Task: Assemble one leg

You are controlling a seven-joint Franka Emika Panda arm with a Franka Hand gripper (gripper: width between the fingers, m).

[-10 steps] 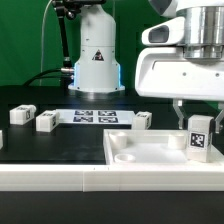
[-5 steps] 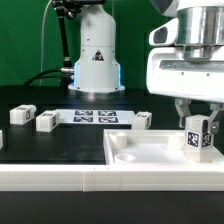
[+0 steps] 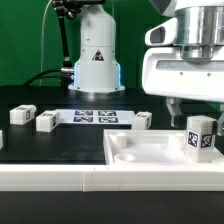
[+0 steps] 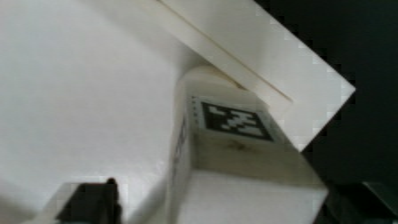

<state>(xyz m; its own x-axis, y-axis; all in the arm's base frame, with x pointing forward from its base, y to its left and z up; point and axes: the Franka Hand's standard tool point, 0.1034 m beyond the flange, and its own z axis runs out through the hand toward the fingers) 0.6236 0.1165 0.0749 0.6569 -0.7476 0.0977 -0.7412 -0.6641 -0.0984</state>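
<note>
Green backdrop, black table (image 3: 50, 145). Exterior view: leg (image 3: 200, 137) stands upright in the white tray (image 3: 150, 150) at the exterior view's right; gripper (image 3: 192, 108) above it, spread, not touching. Marker board (image 3: 96, 117) tags carry no readable writing. Wrist view: leg (image 4: 235, 140) tag uppermost, finger (image 4: 89, 198) apart.

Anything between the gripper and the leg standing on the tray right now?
Nothing visible. The leg stands upright on the tray near its corner on the exterior view's right, and the gripper hangs just above it. The wrist view shows only the leg, white tray surface and dark table below the fingers.
</note>
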